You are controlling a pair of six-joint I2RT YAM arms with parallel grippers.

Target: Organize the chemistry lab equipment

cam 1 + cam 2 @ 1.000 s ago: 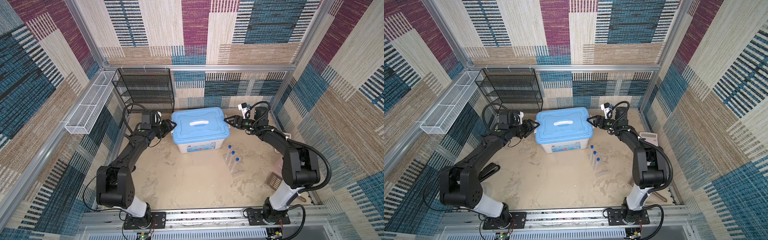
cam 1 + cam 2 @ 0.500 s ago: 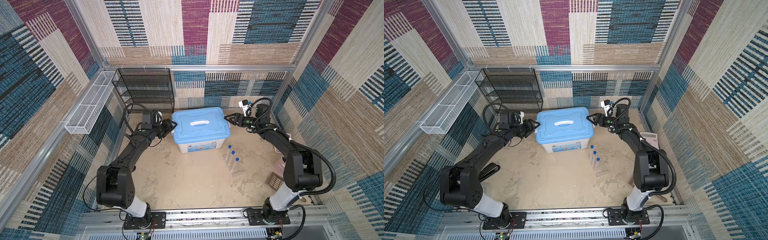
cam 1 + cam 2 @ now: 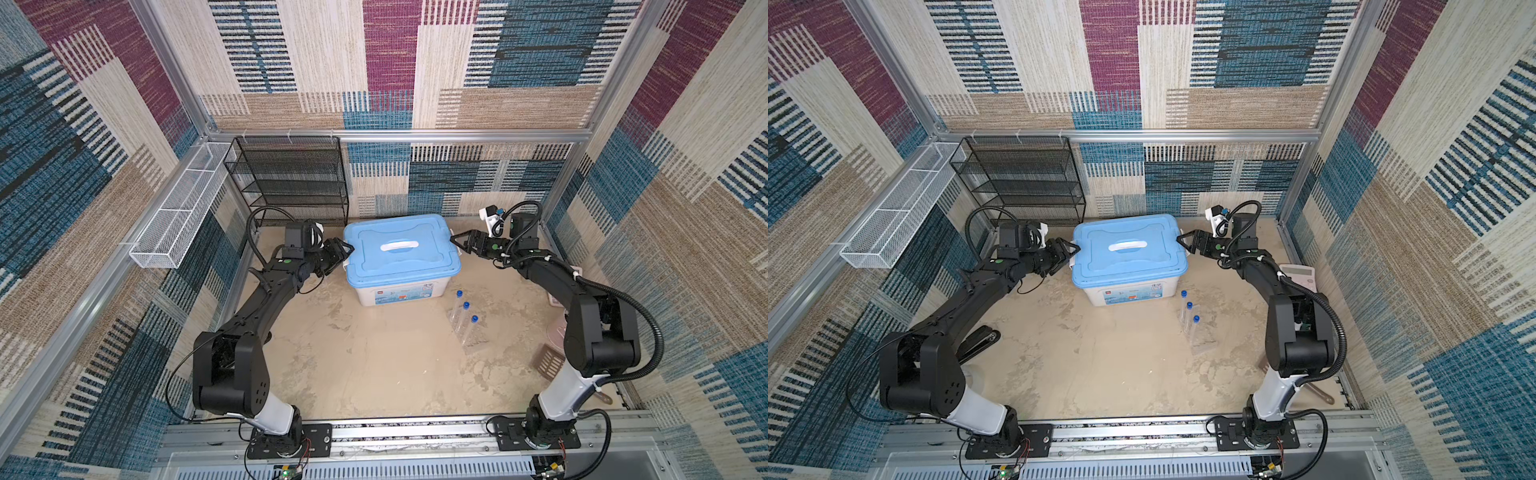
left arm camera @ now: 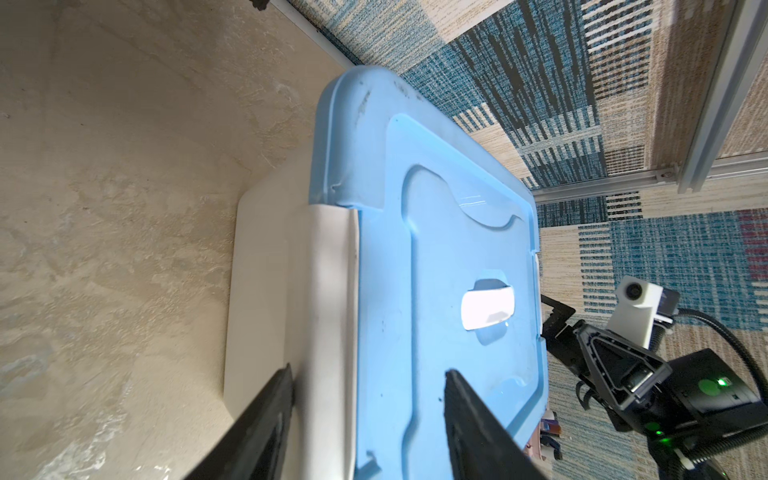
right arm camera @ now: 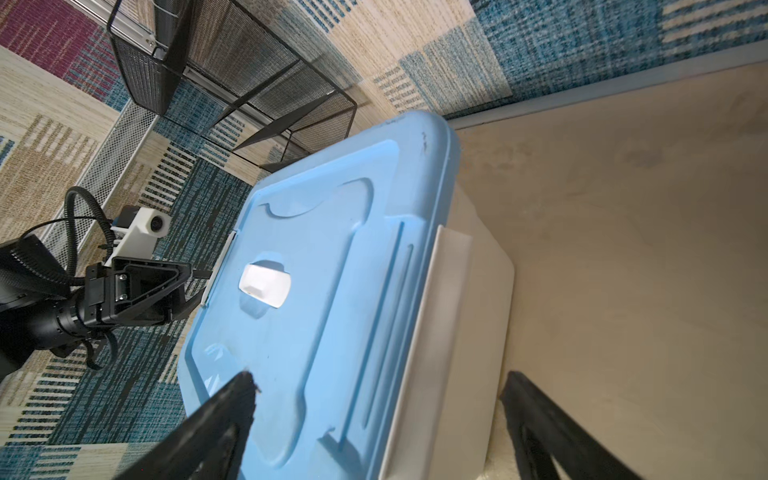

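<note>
Compared with one second ago, the right gripper (image 3: 455,246) holds its jaws wider apart and its wrist sits slightly further back; the left arm (image 3: 266,307), the box (image 3: 409,291) and the tubes (image 3: 463,324) lie as before.

Nearest to the arm bases, on the sandy table (image 3: 374,365), the three clear tubes with blue caps lie side by side, caps pointing toward the back. They are near the right front corner of the plastic box, not touching it, and well apart from both grippers.

Further back, the box stands in the middle with its blue lid (image 3: 419,264) on. The left gripper (image 3: 347,252) is at the left short side. In the left wrist view its fingers (image 4: 266,424) stand about half apart, one outside the white latch (image 4: 332,291) and one above the lid edge; I cannot tell if they press on the latch. The right gripper is at the right short side. Its fingers (image 5: 216,424) are spread wide, one over the lid and one out beside the box wall, with that side's latch between them; they hold nothing.

A pink calculator (image 3: 1298,276) lies by the right wall. At the back stands a black wire shelf (image 3: 291,183), and a white mesh basket (image 3: 178,220) hangs on the left wall.
</note>
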